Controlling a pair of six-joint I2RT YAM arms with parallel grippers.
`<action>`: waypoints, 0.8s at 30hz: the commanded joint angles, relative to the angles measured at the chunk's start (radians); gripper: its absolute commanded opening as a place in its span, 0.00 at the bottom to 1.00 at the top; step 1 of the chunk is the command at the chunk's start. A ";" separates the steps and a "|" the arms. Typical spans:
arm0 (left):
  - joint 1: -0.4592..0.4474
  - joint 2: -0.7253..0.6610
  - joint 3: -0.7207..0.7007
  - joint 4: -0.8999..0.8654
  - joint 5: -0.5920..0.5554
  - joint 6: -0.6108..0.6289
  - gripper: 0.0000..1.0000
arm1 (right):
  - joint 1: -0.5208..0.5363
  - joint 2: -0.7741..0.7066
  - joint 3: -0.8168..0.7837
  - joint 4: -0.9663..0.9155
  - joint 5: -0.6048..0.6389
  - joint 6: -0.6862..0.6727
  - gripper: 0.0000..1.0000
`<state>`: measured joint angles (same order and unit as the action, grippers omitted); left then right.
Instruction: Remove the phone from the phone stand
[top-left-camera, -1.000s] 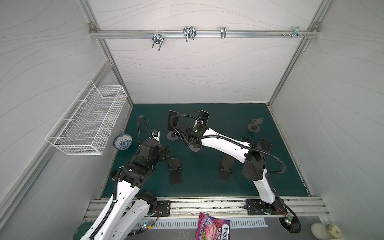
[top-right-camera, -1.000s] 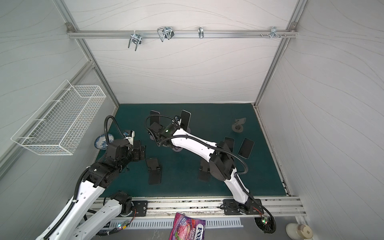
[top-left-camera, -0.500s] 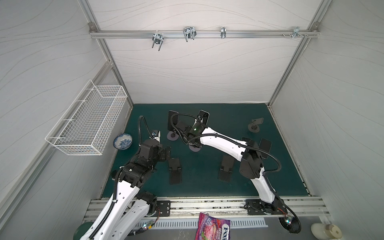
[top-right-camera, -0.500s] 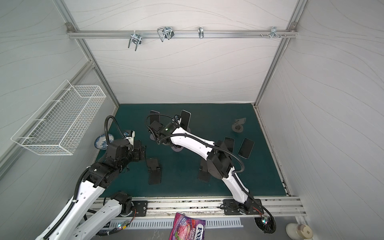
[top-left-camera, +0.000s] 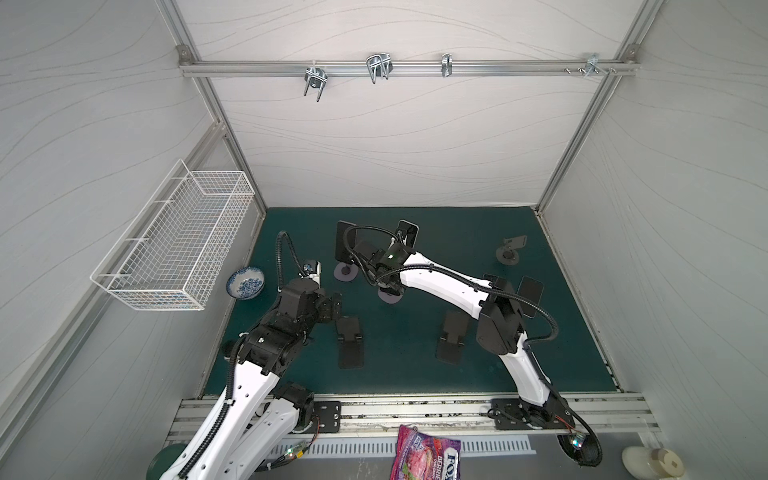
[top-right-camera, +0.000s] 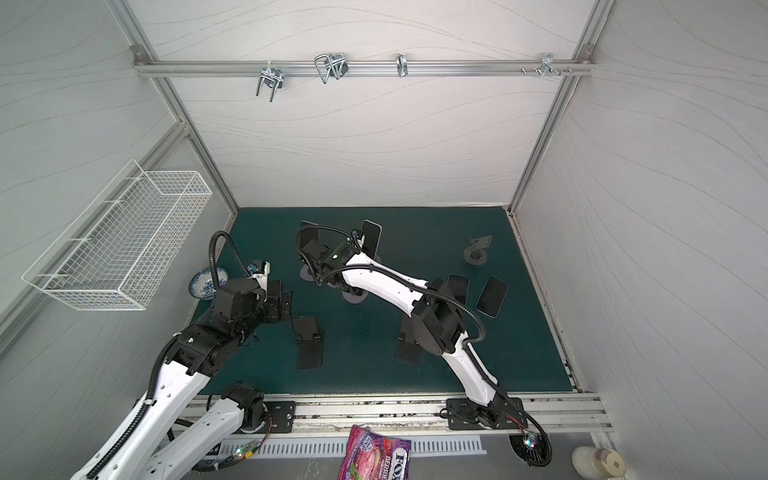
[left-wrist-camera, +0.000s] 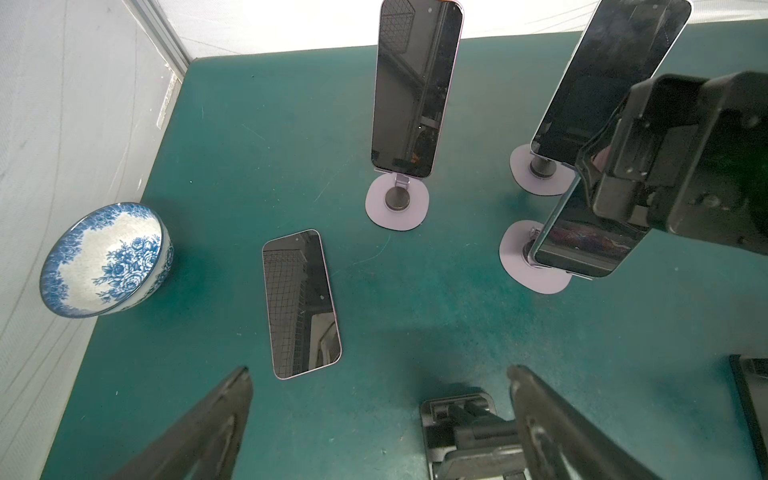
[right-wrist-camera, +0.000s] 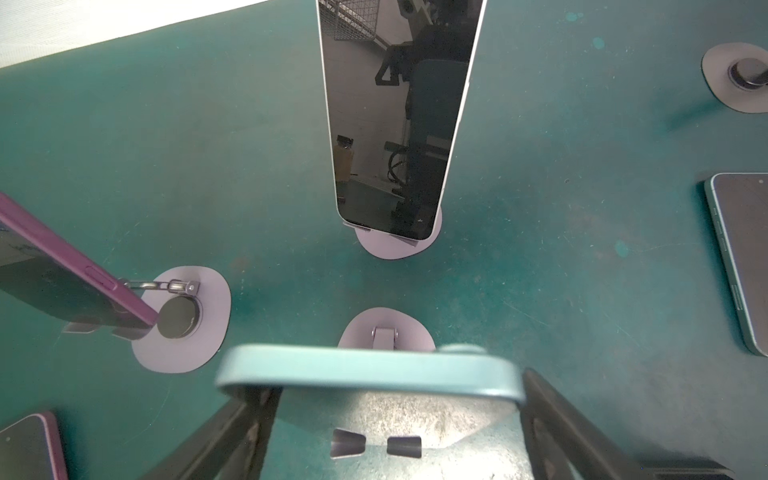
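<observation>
A teal phone (right-wrist-camera: 370, 370) leans on a lilac round-based phone stand (right-wrist-camera: 386, 328) near the mat's middle; the stand's base (top-left-camera: 388, 297) also shows in a top view. My right gripper (right-wrist-camera: 395, 386) is open, one finger on each side of the phone's top edge and close against it. The left wrist view shows this phone (left-wrist-camera: 582, 245) under the right gripper's black body (left-wrist-camera: 685, 158). My left gripper (left-wrist-camera: 379, 370) hangs open and holds nothing, low over the mat at the left (top-left-camera: 332, 305).
Two more phones stand on lilac stands behind (left-wrist-camera: 415, 87) (left-wrist-camera: 611, 70). A phone (left-wrist-camera: 301, 303) lies flat near a blue-and-white bowl (left-wrist-camera: 104, 259). Black folding stands (top-left-camera: 349, 340) (top-left-camera: 453, 343), two flat phones (top-right-camera: 492, 296) (top-right-camera: 457, 286), an empty grey stand (top-left-camera: 510, 249) and a wall basket (top-left-camera: 178, 245) are around.
My right arm has shifted slightly left, bringing its gripper over the teal phone's top. The left arm has hardly moved.
</observation>
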<state>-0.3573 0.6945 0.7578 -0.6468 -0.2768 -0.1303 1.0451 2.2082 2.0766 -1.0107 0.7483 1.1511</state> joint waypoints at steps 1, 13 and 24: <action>-0.005 -0.003 0.005 0.013 -0.008 0.008 0.97 | -0.007 0.025 0.021 0.001 0.000 0.004 0.90; -0.005 -0.001 0.006 0.012 -0.008 0.007 0.97 | -0.010 0.042 0.020 0.049 -0.013 -0.011 0.84; -0.005 0.003 0.005 0.013 -0.006 0.006 0.97 | -0.011 0.048 0.016 0.037 -0.010 0.001 0.82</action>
<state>-0.3584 0.6979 0.7578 -0.6468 -0.2764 -0.1303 1.0382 2.2307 2.0766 -0.9573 0.7303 1.1324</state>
